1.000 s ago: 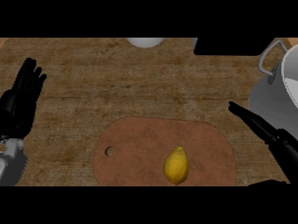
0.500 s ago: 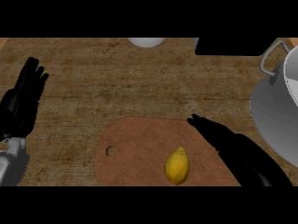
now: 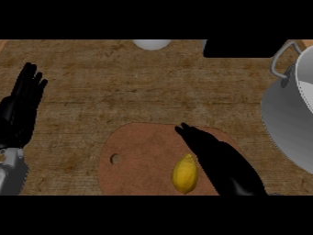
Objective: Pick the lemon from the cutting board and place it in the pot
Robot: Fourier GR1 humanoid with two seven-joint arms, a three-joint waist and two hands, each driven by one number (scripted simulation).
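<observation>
Lemon (image 3: 184, 173) lies ungrasped on the board (image 3: 135, 153), but the right hand (image 3: 216, 158), fingers straight and empty, has swung in from beside the pot (image 3: 287, 114) to just right of it, so the grasp seems next; left hand (image 3: 18, 112) rests open at left.

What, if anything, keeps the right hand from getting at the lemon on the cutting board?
Probably nothing: yes, it looks reachable. The right hand, fingers straight, is over the cutting board right beside the lemon, with nothing between them. The pot stands off to the right, clear of that path.
</observation>
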